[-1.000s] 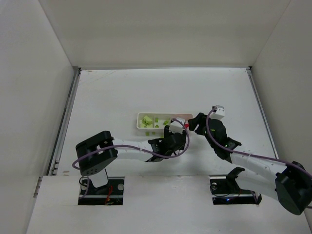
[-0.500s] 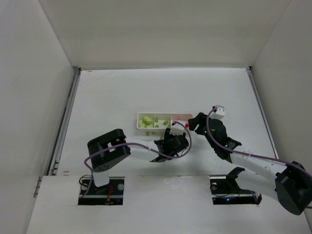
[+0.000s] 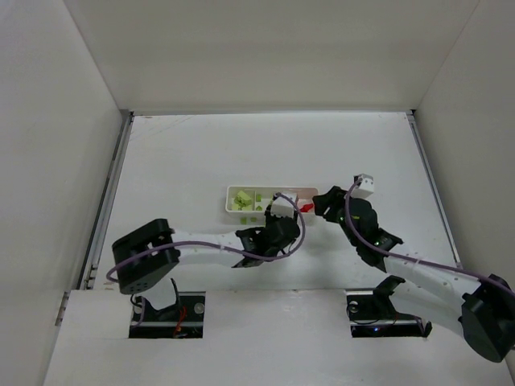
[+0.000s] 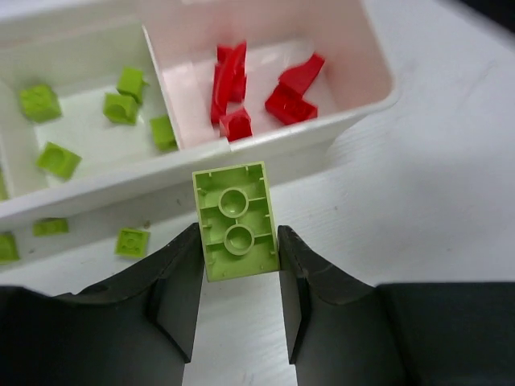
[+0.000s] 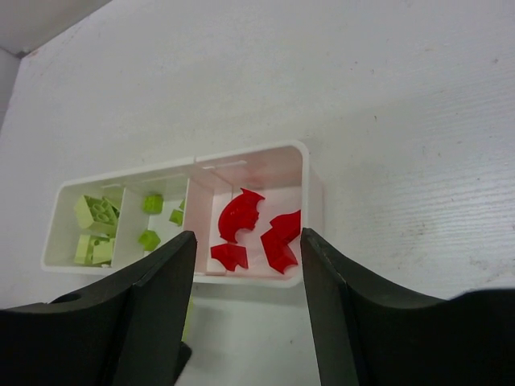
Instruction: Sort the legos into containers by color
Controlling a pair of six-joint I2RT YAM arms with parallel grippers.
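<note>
My left gripper (image 4: 239, 241) is shut on a lime green lego (image 4: 235, 221), held underside up just in front of the white tray's near wall (image 4: 265, 161). The tray's right compartment holds several red legos (image 4: 241, 80). The one beside it holds small green legos (image 4: 121, 104). My right gripper (image 5: 247, 237) is open and empty above the tray's right end, over the red legos (image 5: 240, 213). In the top view both grippers, left (image 3: 278, 219) and right (image 3: 319, 203), sit at the tray (image 3: 228, 199).
Three small green legos lie loose on the table in front of the tray (image 4: 131, 241), (image 4: 50, 227), (image 4: 6, 247). The tray's left compartment holds larger pale green legos (image 5: 95, 213). White walls enclose the table on three sides.
The left arm's elbow has swung left while its gripper stays by the tray's front edge. The right gripper has barely moved.
</note>
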